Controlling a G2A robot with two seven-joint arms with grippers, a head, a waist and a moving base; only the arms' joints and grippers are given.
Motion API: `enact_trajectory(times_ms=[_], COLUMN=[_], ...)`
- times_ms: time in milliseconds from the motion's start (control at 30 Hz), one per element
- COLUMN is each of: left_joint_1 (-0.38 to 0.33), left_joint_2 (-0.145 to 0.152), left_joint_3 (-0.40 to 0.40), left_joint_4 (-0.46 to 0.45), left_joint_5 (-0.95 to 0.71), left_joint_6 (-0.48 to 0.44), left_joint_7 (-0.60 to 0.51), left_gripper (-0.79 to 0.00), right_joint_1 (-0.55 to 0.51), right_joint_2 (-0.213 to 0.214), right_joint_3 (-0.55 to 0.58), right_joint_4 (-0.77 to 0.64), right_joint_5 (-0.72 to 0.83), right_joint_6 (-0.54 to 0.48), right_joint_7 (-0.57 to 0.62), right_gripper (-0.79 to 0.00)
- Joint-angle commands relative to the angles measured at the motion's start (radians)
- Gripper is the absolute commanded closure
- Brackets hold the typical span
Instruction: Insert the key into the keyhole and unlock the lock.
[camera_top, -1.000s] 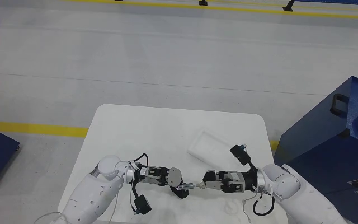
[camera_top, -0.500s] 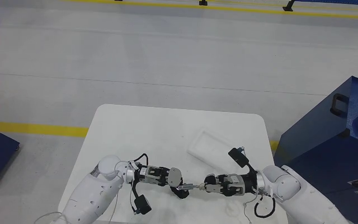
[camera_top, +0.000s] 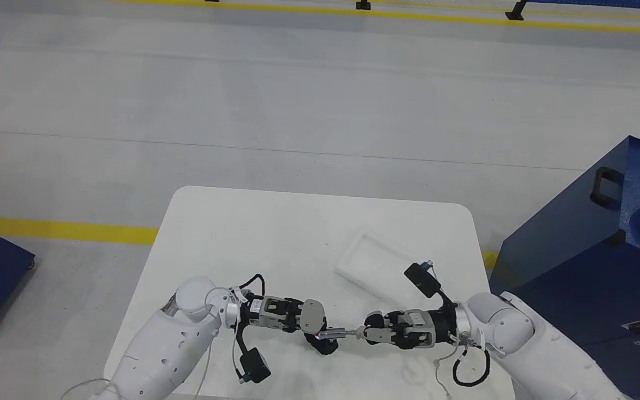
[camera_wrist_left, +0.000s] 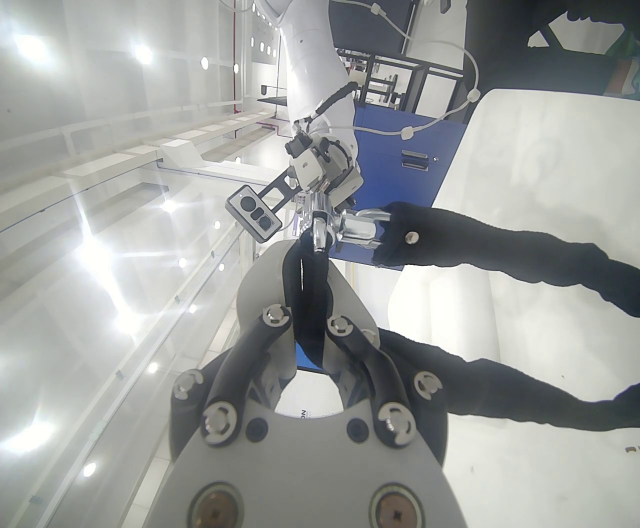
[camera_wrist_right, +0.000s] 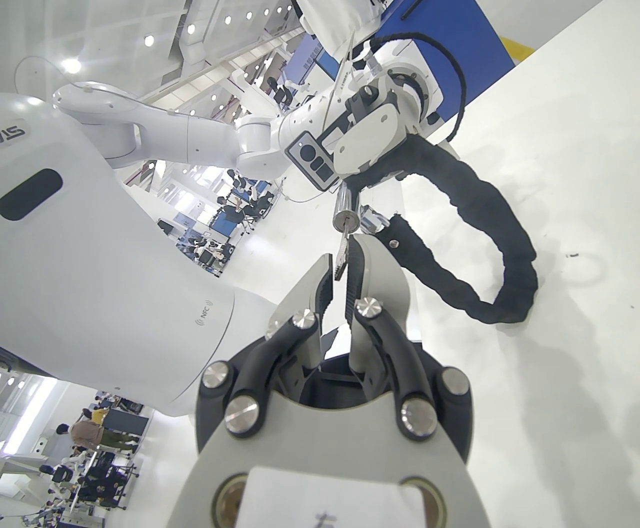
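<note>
Chrome cylinder of the cable lock (camera_wrist_right: 345, 209) sits between the two arms near the front edge of the white table (camera_top: 250, 230). The left gripper (camera_wrist_left: 305, 257) is clamped on the lock's black-sleeved cable (camera_wrist_right: 500, 250) just behind the cylinder; the cable's loop hangs above the table. The right gripper (camera_wrist_right: 342, 260) pinches the key (camera_wrist_right: 344, 244), whose tip meets the keyhole (camera_wrist_right: 346, 223). Insertion depth cannot be told. A white tray (camera_top: 375, 262) lies farther back.
</note>
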Motion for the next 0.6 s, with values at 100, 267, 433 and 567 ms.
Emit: enact_trajectory(times_ms=[100, 267, 433, 567], left_joint_1=[0.0, 0.0, 0.0, 0.0], left_joint_2=[0.0, 0.0, 0.0, 0.0], left_joint_3=[0.0, 0.0, 0.0, 0.0], left_joint_4=[0.0, 0.0, 0.0, 0.0], left_joint_5=[0.0, 0.0, 0.0, 0.0], left_joint_6=[0.0, 0.0, 0.0, 0.0], left_joint_7=[0.0, 0.0, 0.0, 0.0], left_gripper=[0.0, 0.0, 0.0, 0.0], right_joint_1=[0.012, 0.021, 0.028, 0.028], right_joint_2=[-0.005, -0.009, -0.012, -0.012], right_joint_3=[-0.012, -0.022, -0.026, -0.026], right_joint_4=[0.004, 0.01, 0.017, 0.017], right_joint_5=[0.004, 0.012, 0.033, 0.034], right_joint_6=[0.005, 0.016, 0.043, 0.044], right_joint_7=[0.005, 0.016, 0.042, 0.044], right_gripper=[-0.037, 0.0, 0.0, 0.0])
